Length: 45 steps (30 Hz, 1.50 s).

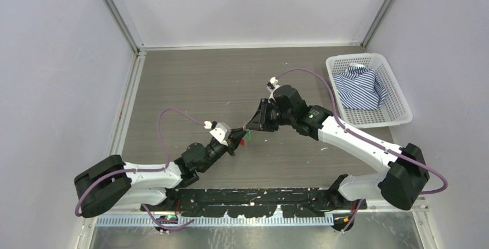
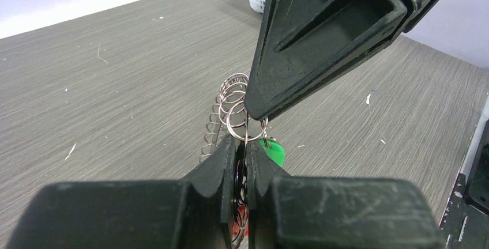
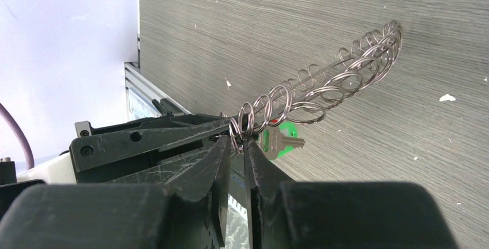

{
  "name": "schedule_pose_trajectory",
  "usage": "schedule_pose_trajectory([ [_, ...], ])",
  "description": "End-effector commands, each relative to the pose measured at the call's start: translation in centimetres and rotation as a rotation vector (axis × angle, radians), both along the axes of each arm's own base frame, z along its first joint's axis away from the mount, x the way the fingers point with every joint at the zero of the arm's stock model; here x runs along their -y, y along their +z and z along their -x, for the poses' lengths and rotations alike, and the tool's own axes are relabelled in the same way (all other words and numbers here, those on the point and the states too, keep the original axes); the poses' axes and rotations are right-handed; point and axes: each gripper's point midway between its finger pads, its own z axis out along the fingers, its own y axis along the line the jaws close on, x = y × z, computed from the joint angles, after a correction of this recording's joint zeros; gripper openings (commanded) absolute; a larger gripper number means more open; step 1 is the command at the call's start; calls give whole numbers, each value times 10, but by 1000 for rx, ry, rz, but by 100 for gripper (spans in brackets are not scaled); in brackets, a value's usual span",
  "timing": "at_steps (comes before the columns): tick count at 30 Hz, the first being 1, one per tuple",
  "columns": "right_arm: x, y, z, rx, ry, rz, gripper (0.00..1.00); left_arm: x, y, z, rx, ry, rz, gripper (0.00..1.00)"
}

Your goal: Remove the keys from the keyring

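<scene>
The keyring (image 3: 369, 67) is a thin silvery wire loop strung with several small silvery wire rings, and it is held in the air between both grippers. It also shows in the left wrist view (image 2: 230, 102). One key with a bright green head (image 3: 281, 139) hangs from it by the grippers, and shows in the left wrist view (image 2: 275, 151) and the top view (image 1: 247, 137). Another key with a red head hangs beside it. My left gripper (image 2: 242, 145) is shut on the ring's wire. My right gripper (image 3: 239, 140) is closing on the wire at its tips. The two grippers (image 1: 235, 139) (image 1: 249, 127) meet tip to tip.
A white basket (image 1: 402, 102) with a blue striped cloth (image 1: 360, 87) stands at the right rear. The red (image 2: 239, 226) key head shows low between my left fingers. Grey walls close in the table at both sides and the back.
</scene>
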Motion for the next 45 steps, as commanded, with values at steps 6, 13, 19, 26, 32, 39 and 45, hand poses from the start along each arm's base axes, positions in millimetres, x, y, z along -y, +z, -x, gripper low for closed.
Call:
schedule_pose_trajectory([
  [6,-6,6,-3,15,7,-26,17,2,33,-1,67,2,105,0],
  [13,-8,3,-2,8,15,-17,16,2,32,-2,69,0,104,0],
  [19,-6,5,-3,13,16,7,3,2,26,-2,71,0,83,0],
  [26,5,2,0,-6,25,100,1,3,15,-2,96,-5,-1,0],
  [32,16,-4,6,-63,35,201,1,2,5,-6,126,2,-106,1],
  [39,20,-9,5,-111,6,257,1,-2,0,-11,138,33,-151,9],
  [45,25,-10,-4,-146,-75,303,1,-4,7,-8,116,35,-91,31],
])
